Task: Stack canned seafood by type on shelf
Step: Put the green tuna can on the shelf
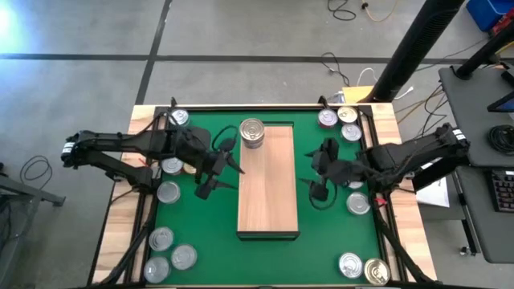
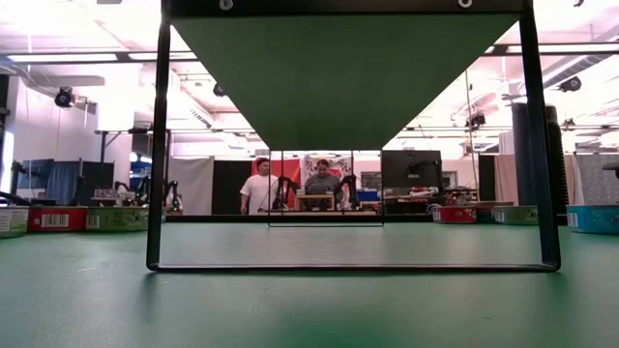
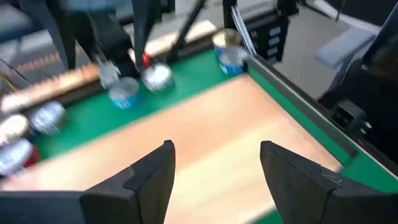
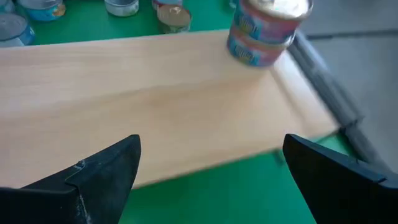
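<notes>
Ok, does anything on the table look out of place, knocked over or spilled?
Nothing stands out. Two cans sit stacked upright at the shelf's far end; the loose tins on the green mat all stand upright. Both tools, left and right, are open and empty.

Two tins point(image 1: 252, 133) stacked at the wooden shelf's point(image 1: 268, 189) far end; others scattered.

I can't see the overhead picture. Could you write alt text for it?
Seen from above, a wooden shelf lies on a green table with a stack of cans at its far end. The left pincer and right pincer hover empty and open at either side; loose cans sit along both table edges.
</notes>
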You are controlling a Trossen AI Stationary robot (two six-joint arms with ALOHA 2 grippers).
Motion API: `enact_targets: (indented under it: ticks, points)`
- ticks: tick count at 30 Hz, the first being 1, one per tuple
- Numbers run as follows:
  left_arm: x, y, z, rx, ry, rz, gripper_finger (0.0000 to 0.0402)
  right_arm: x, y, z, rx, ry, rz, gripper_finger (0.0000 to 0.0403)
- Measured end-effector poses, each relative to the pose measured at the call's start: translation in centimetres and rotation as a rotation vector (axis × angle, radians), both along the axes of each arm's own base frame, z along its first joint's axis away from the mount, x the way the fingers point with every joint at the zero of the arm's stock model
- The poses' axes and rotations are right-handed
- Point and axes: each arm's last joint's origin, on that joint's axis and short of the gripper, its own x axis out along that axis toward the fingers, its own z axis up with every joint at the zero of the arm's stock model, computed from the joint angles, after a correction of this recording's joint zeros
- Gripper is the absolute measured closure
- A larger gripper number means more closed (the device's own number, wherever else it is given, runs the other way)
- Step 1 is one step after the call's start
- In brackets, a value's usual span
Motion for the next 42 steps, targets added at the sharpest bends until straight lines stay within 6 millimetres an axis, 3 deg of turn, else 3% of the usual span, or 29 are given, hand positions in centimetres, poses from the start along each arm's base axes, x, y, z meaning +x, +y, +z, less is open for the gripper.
enact_targets:
  ticks: [6,10,13,20,26,30,33,35,38,42]
  points:
    - [-2.7,-2.6,0.2,0.048,0.032,-0.044,0.0212,-1.7,2.3,0.0,0.191,0.121,-0.171,0.0019]
    - [-5.7,-3.4,0.8,0.002,0.027,-0.059,0.023,-2.8,3.3,0.1,0.418,0.395,-0.303,0.0019]
    - [-7.8,-3.1,0.1,-0.099,0.045,-0.011,0.024,-3.5,4.6,-0.7,0.586,0.657,-0.384,0.0019]
    - [-11.5,-2.6,-2.9,-0.197,0.082,0.094,0.0249,-2.9,10.7,-5.1,0.681,0.941,-0.451,0.0019]
    - [-14.4,-2.0,-0.8,-0.217,-0.095,0.061,0.0249,-1.6,16.1,-8.0,0.802,1.099,-0.505,0.0019]
    - [-15.5,-2.1,-0.6,-0.273,-0.149,-0.005,0.0249,-1.7,18.7,-10.6,0.714,1.151,-0.55,0.0019]
    - [-15.7,-2.3,-1.0,-0.292,-0.203,-0.044,0.0249,-2.2,18.7,-11.8,0.59,1.225,-0.564,0.0019]
    - [-15.8,-2.2,-1.1,-0.269,-0.262,-0.032,0.0249,-2.2,17.5,-11.9,0.507,1.26,-0.559,0.0019]
    - [-15.7,-1.9,-1.1,-0.203,-0.328,0.038,0.0249,-1.9,14.5,-11.0,0.398,1.218,-0.57,0.0025]
    - [-15.1,-2.0,-1.3,-0.16,-0.336,0.08,0.0249,-1.9,9.0,-8.7,0.36,0.993,-0.624,0.0052]
